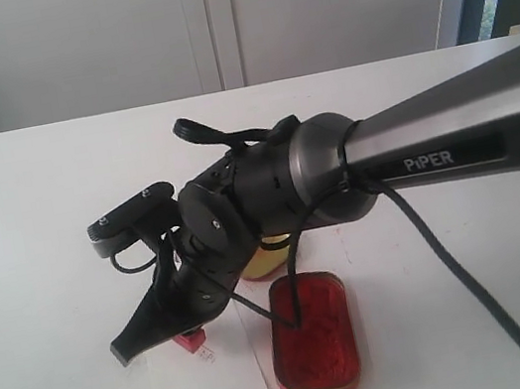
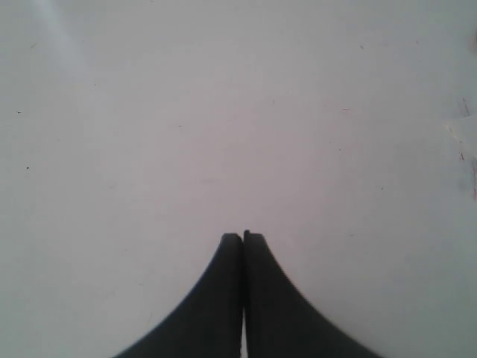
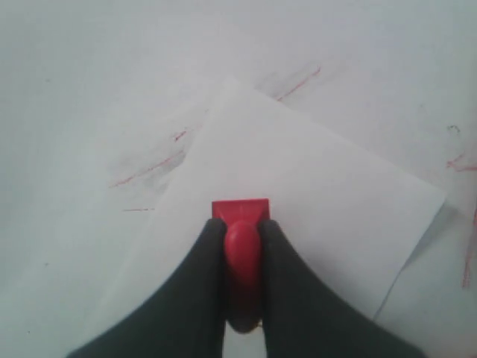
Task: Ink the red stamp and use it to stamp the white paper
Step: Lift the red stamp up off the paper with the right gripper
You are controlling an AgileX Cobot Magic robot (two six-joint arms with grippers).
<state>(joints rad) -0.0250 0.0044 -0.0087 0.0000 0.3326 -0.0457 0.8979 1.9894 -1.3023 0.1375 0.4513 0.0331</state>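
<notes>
My right gripper [image 3: 241, 227] is shut on the red stamp [image 3: 241, 224], pinching its narrow handle knob with the blocky base pointing down onto the white paper [image 3: 313, 216]. Seen from the exterior camera, the stamp [image 1: 191, 340] is over the paper, under the dark right gripper [image 1: 176, 315]. Whether the base touches the sheet cannot be told. My left gripper [image 2: 244, 237] is shut with nothing in it, above bare white tabletop; it does not show in the exterior view.
An open red tin of ink paste [image 1: 311, 337] lies just right of the paper. A gold-coloured lid [image 1: 266, 257] is partly hidden behind the right arm [image 1: 414, 152]. Red smears [image 3: 145, 173] mark the tabletop beside the sheet.
</notes>
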